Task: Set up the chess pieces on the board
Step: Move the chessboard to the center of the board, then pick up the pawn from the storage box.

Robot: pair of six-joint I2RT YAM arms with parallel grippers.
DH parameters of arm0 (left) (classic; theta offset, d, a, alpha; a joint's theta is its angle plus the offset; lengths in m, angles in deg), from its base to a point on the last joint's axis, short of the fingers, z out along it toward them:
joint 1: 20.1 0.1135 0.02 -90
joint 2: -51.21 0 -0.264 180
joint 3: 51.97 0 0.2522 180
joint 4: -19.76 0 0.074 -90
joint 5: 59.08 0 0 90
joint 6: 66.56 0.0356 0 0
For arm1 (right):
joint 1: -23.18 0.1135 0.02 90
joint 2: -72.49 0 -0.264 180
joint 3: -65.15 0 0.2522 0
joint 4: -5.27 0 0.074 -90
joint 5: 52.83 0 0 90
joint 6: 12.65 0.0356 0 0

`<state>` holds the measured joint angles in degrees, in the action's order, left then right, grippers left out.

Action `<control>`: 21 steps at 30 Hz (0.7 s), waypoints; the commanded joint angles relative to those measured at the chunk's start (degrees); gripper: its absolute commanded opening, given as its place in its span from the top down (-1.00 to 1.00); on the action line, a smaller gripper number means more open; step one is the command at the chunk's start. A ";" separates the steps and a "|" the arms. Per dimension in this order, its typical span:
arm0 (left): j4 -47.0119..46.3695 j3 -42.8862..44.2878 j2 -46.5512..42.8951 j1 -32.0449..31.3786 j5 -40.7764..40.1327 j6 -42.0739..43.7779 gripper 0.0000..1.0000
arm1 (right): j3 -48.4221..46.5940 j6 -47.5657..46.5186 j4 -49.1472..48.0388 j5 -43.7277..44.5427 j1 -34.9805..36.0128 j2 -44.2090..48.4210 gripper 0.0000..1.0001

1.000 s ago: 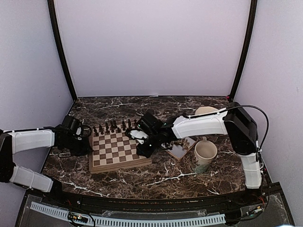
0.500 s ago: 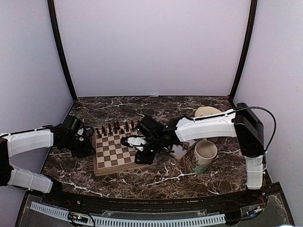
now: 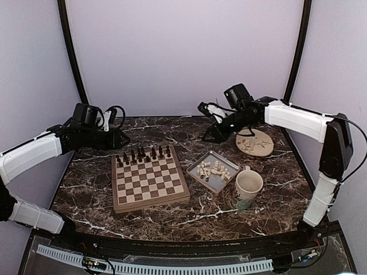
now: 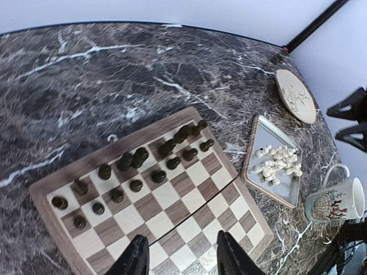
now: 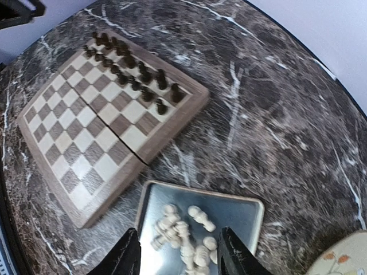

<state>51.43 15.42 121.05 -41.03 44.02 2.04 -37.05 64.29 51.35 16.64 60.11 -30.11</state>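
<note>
The board (image 3: 152, 184) lies flat at the table's centre left, with dark chessmen (image 3: 142, 154) in its two far rows. Cream-white chess pieces (image 3: 212, 169) lie heaped in a grey metal tray (image 3: 222, 183) just right of the board. My left gripper (image 3: 123, 138) hovers above the back left, open and empty; its wrist view looks down on the board (image 4: 189, 220) past its gripper (image 4: 180, 258). My right gripper (image 3: 205, 122) hangs open and empty high at the back right. In its wrist view the gripper (image 5: 179, 255) frames the chess pieces (image 5: 186, 235) and tray (image 5: 241, 212).
A patterned mug (image 3: 248, 188) stands right of the tray near the front. A round decorated plate (image 3: 255, 142) lies at the back right. Black frame posts and pale walls close in the marble table at the back and sides.
Both arms have lifted off the board's sides and swung up and back, left to the back left, right to the back right. Both grippers have opened. The tray is now uncovered.
</note>
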 commanded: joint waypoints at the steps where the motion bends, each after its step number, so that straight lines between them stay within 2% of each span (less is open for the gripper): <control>1: -6.85 4.12 3.84 -4.29 1.17 9.27 0.16 | 1.45 -3.90 5.19 -2.18 -7.67 2.23 0.08; 5: -12.30 7.02 9.25 -8.67 2.95 12.85 0.16 | 3.87 -6.47 6.74 -0.78 -12.52 3.44 0.10; 9: -15.12 11.37 16.30 -13.69 3.55 17.12 0.18 | 7.92 -6.77 5.25 -3.98 -16.94 4.50 0.14; 13: -12.56 19.31 24.89 -18.08 3.02 19.13 0.25 | 10.15 -7.84 4.71 -8.40 -20.02 4.54 0.21; 21: -3.19 36.42 42.12 -23.10 -0.10 20.83 0.30 | 12.46 -9.64 4.71 -9.13 -20.41 6.08 0.35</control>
<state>42.51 45.47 158.17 -62.82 45.79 20.90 -26.60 56.20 56.46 9.53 39.59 -27.12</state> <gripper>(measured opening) 0.347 0.337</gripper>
